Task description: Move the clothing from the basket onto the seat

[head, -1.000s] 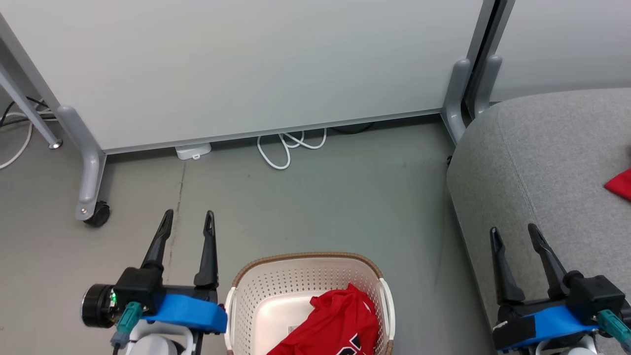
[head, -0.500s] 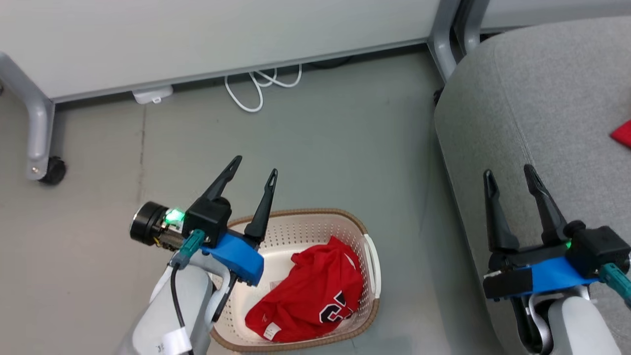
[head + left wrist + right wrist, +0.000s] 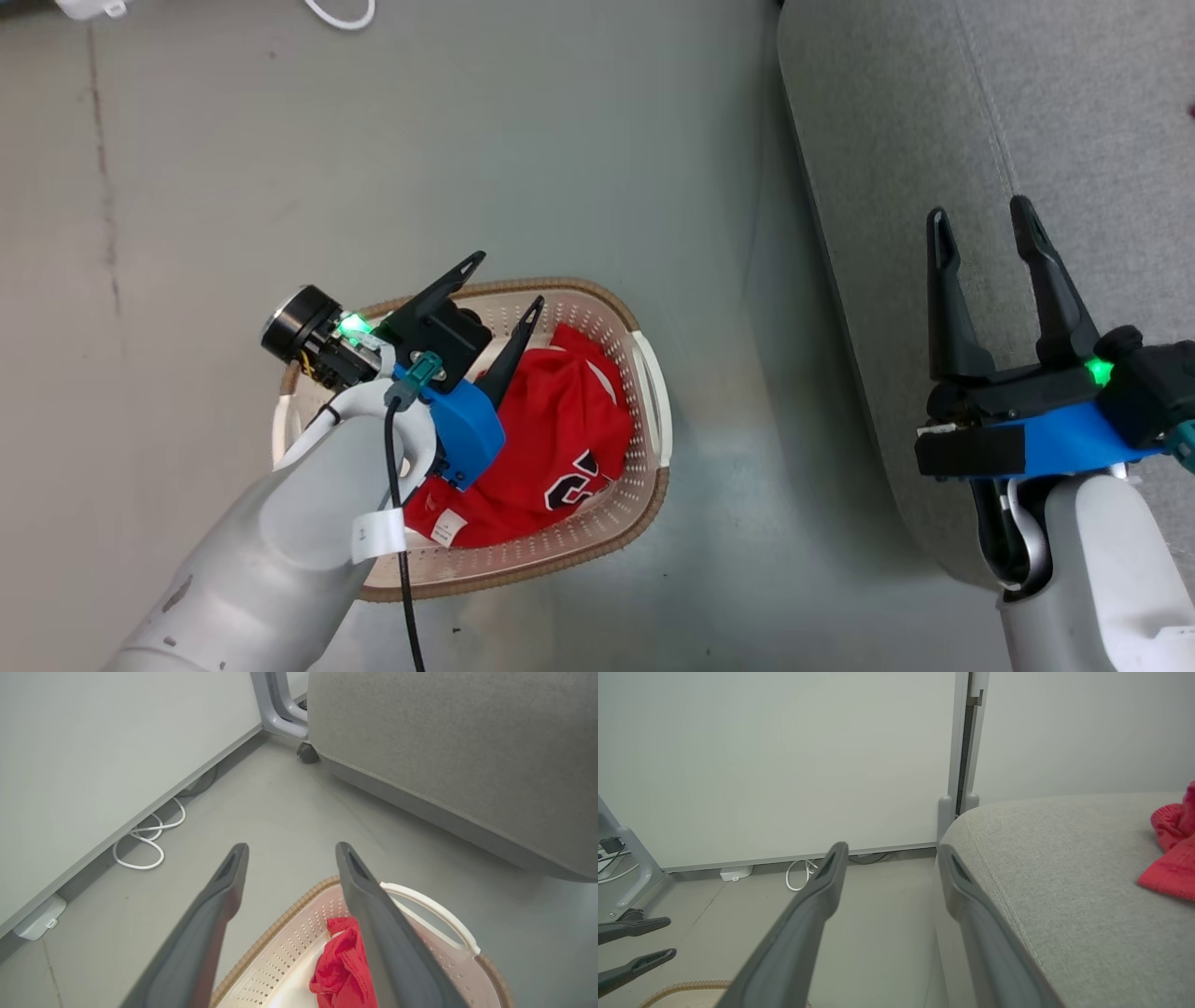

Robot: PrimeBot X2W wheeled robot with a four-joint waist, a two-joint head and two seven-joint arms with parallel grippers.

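The cream basket with a brown rim stands on the floor, holding a red garment with black-and-white lettering. My left gripper hangs open above the basket's far-left part, with nothing between its fingers. In the left wrist view the left gripper points past the basket rim, and the red garment lies below its right finger. My right gripper stands open and empty over the left edge of the grey seat. A second red garment lies on the seat.
Bare grey floor lies between the basket and the seat. A white partition wall stands behind, with a looped white cable and a white power box at its foot. A grey partition leg stands by the seat's far corner.
The head camera has tilted down, so the whole picture shifted. My left gripper has moved right, from beside the basket to above it. My right gripper stays open over the seat's edge.
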